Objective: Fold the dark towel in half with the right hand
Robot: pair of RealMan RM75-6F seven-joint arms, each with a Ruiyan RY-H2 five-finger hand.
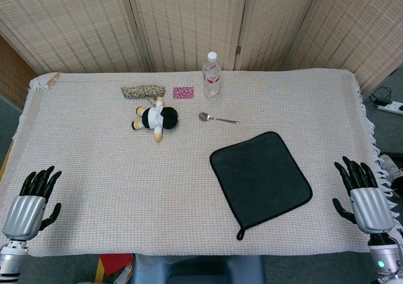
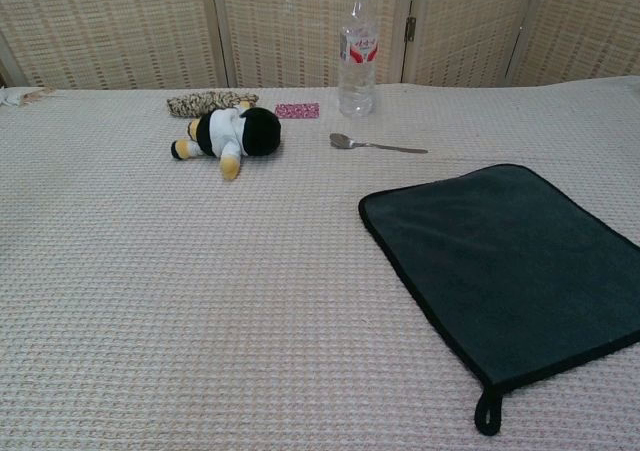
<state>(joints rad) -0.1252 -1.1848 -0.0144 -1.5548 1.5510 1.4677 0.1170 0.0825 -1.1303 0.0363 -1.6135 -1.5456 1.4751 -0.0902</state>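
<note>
The dark towel (image 1: pixel 261 176) (image 2: pixel 510 266) lies flat and unfolded on the table's right half, turned a little, with a small hanging loop (image 1: pixel 240 234) at its near corner. My right hand (image 1: pixel 364 196) hovers at the table's right edge, to the right of the towel and apart from it, fingers spread and empty. At the near left corner of the table, far from the towel, my left hand (image 1: pixel 31 199) is also spread and empty. Neither hand shows in the chest view.
A woven cream cloth (image 1: pixel 126 189) covers the table. Toward the back lie a plush toy (image 1: pixel 154 118), a coiled rope (image 1: pixel 143 91), a small pink patterned piece (image 1: pixel 183 92), a metal spoon (image 1: pixel 217 118) and an upright water bottle (image 1: pixel 211 74). Folding screens stand behind.
</note>
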